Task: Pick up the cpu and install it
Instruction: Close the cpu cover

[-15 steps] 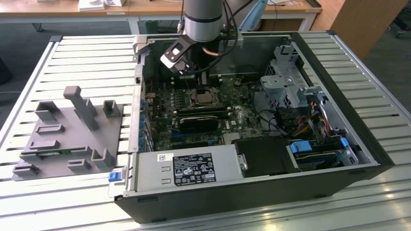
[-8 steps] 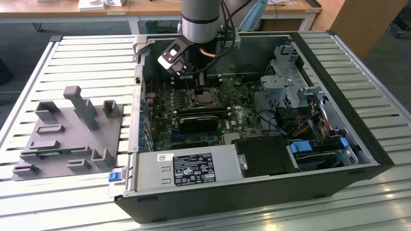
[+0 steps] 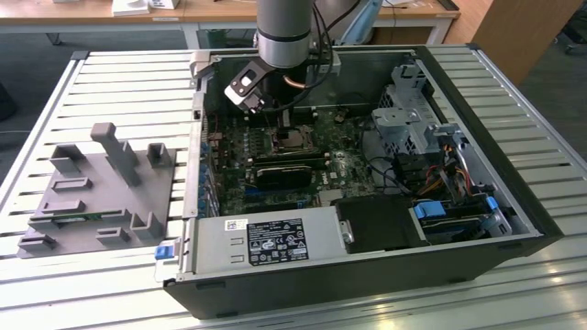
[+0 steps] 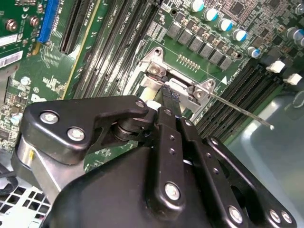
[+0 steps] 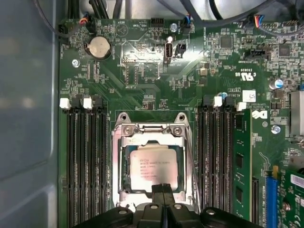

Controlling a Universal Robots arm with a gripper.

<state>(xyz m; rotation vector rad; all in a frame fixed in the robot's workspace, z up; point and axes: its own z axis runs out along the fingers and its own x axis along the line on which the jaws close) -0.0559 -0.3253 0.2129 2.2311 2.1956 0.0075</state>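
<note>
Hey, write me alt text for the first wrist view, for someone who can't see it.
A silver-topped cpu lies inside the metal socket frame of a green motherboard, with the black gripper, fingers shut, over one edge of the chip. Black memory slots flank the socket on both sides.

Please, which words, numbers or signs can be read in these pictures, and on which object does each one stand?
The cpu in its socket: several printed lines, too small to read.
The power supply: black label with print and symbols, too small to read.
The motherboard: a Dell logo and a UL mark with "US"; other white markings and stickers, blurred.
Nothing else can be quoted reliably.
</note>
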